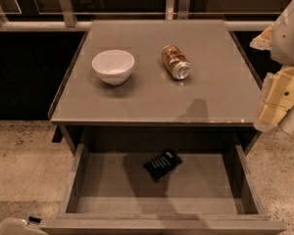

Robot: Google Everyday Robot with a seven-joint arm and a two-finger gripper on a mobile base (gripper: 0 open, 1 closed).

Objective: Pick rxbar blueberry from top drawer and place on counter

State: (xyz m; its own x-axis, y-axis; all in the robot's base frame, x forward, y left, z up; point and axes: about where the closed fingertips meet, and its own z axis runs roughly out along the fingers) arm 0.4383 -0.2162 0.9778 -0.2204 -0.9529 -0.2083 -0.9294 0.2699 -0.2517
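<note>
The rxbar blueberry (162, 164) is a flat dark bar with white lettering. It lies at an angle on the bottom of the open top drawer (74, 180), near the drawer's back and a little right of centre. The counter (210, 87) sits directly above the drawer. My gripper (275, 106), cream-coloured on a white arm, hangs at the right edge of the view, beside the counter's front right corner. It is above and well to the right of the bar and holds nothing that I can see.
A white bowl (113, 66) stands on the counter at left of centre. A gold-brown can (176, 62) lies on its side to the bowl's right. A metal railing (66, 4) runs behind the counter. A white object (10, 226) sits at the bottom left. The floor is speckled.
</note>
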